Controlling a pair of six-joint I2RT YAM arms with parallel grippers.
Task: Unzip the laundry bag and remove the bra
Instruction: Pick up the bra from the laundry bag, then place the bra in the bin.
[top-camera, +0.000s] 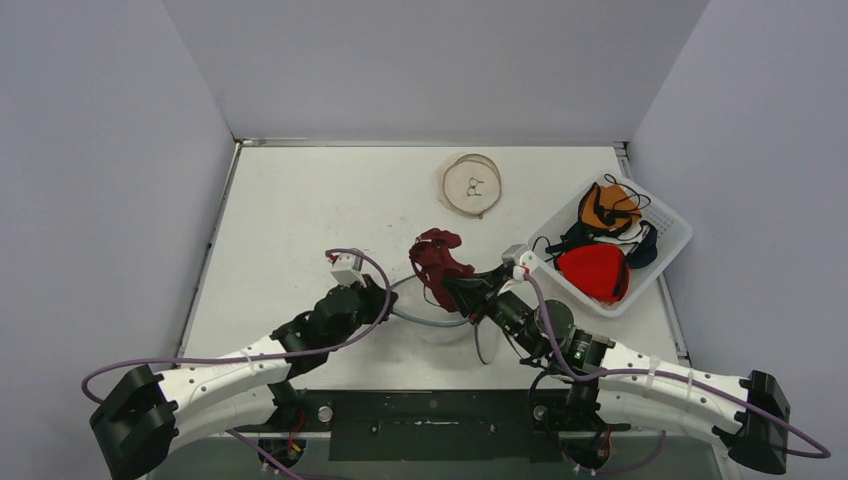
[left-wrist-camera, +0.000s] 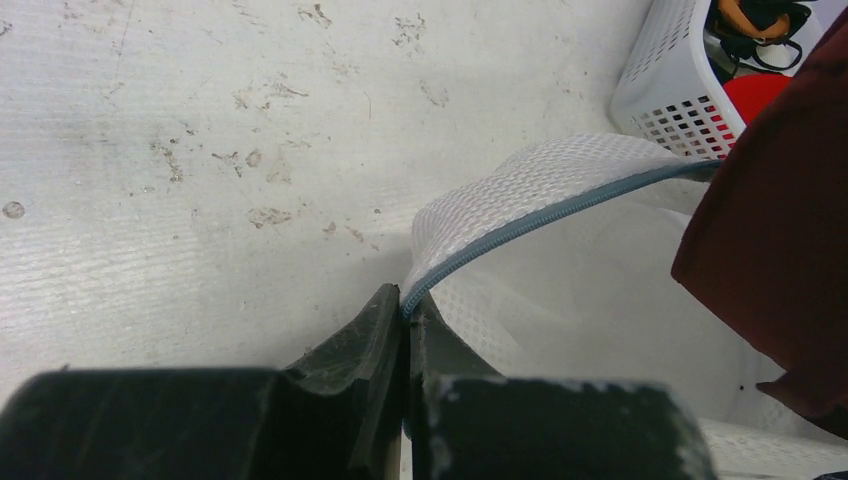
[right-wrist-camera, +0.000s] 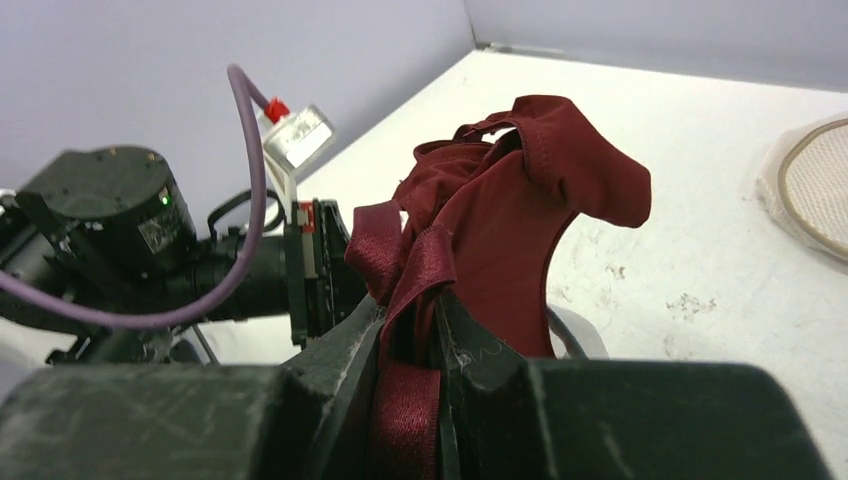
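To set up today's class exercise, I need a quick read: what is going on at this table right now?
The left gripper is shut on the zipper edge of the white mesh laundry bag. The right gripper is shut on the dark red bra, held up beside the bag's open mouth.

Lilac walls (top-camera: 100, 150), white table (top-camera: 300, 200) (scuffed)

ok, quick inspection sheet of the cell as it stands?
Surface: white table, scuffed and stained.
Job's things: laundry bag with its mouth open; bra held up above it.
Clutter: basket of garments at right; round mesh pouch at the back.
Grippers: left gripper shut on the bag's zipper edge; right gripper shut on the bra.
Cables: purple cables loop along both arms.
Surroundings: plain lilac walls.
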